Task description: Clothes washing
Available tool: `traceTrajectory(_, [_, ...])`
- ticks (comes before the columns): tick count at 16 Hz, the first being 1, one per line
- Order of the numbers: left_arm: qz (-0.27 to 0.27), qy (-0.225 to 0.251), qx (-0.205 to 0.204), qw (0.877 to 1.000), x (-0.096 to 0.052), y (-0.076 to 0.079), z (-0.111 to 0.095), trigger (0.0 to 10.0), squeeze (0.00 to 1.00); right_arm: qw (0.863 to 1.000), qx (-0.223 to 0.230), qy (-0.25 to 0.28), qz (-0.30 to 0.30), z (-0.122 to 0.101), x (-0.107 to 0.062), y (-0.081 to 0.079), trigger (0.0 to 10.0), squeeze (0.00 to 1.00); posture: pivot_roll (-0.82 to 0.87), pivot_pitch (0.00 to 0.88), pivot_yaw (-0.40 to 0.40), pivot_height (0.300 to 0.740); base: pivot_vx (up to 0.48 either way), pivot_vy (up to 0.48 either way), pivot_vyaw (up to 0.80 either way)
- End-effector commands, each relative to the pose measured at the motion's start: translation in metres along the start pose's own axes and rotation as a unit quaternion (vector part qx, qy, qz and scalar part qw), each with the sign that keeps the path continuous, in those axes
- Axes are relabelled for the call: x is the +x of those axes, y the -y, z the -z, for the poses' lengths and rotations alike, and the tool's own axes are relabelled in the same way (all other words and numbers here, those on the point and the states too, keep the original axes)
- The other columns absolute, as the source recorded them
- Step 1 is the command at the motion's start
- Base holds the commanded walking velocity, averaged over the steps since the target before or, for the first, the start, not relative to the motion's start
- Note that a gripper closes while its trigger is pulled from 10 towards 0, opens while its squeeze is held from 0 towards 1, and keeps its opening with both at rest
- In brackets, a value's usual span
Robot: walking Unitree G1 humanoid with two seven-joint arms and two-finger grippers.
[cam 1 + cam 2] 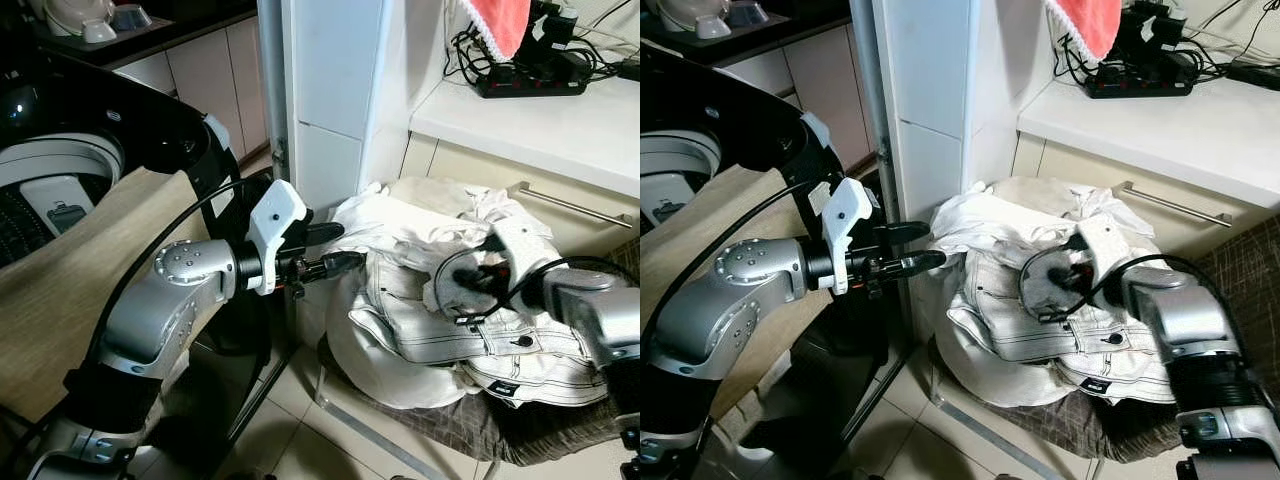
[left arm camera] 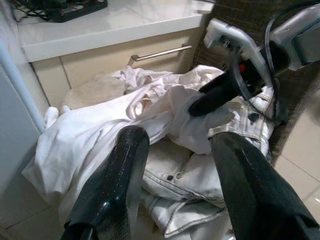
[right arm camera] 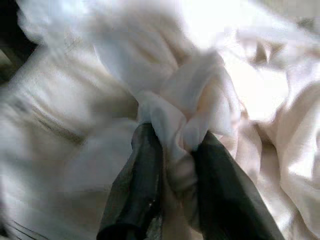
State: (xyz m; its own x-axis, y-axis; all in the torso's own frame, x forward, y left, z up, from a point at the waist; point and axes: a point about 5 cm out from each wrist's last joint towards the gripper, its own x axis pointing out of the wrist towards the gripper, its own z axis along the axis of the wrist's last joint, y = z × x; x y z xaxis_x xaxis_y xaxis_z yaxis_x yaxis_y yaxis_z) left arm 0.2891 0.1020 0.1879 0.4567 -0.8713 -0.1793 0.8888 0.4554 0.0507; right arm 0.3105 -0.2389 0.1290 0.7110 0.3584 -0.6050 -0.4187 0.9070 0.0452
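A heap of white clothes (image 1: 420,250) lies on a brown checked cushion (image 1: 520,425) low at the right, with a white jacket with dark stitching (image 1: 470,335) on top. My right gripper (image 3: 175,155) is shut on a bunched fold of white cloth (image 3: 200,100) at the middle of the heap; its wrist (image 1: 510,250) reaches in from the right. At the heap's left edge my left gripper (image 1: 345,247) hangs open, holding nothing, its fingers (image 2: 117,170) pointing at the clothes. The washing machine (image 1: 60,170) stands open at the left, with a beige cloth (image 1: 70,290) draped over its rim.
A white cabinet column (image 1: 330,90) rises between machine and heap. Behind the heap is a counter (image 1: 540,125) with a black power strip (image 1: 530,80), a hanging red towel (image 1: 500,20) and a drawer handle (image 1: 575,205). Tiled floor (image 1: 320,440) lies below.
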Motion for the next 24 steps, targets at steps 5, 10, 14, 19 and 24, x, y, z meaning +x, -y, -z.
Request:
traceTrajectory(5, [-0.081,0.138,-0.012,0.987,0.021,-0.006,-0.046,10.0,1.0,0.93,-0.003,0.298,-0.215,-0.108,-0.07,-0.044,0.0,0.0,-0.16,0.0,0.008,0.74,0.0,0.0,0.0])
traceTrajectory(10, [-0.048,0.229,-0.06,0.97,0.038,0.009,-0.072,10.0,1.0,0.867,-0.009,0.402,-0.293,-0.138,-0.112,-0.055,0.0,0.0,-0.17,0.0,0.006,0.74,0.0,0.0,0.0])
traceTrajectory(14, [-0.008,0.295,-0.128,0.947,0.046,0.024,-0.086,10.0,0.0,0.875,-0.01,0.383,-0.296,-0.131,-0.107,-0.06,0.0,0.0,-0.16,0.0,0.004,0.74,0.0,0.0,0.0])
traceTrajectory(19, [0.001,0.346,-0.197,0.917,0.03,0.011,-0.085,10.0,0.0,0.883,-0.006,0.367,-0.294,-0.123,-0.104,-0.06,0.0,0.0,-0.16,0.0,0.009,0.74,0.0,0.0,0.0])
traceTrajectory(24, [-0.024,0.372,-0.211,0.904,0.015,-0.012,-0.088,10.0,1.0,0.883,-0.008,0.363,-0.297,-0.121,-0.103,-0.062,0.0,0.0,-0.15,0.0,0.009,0.74,0.0,0.0,0.0])
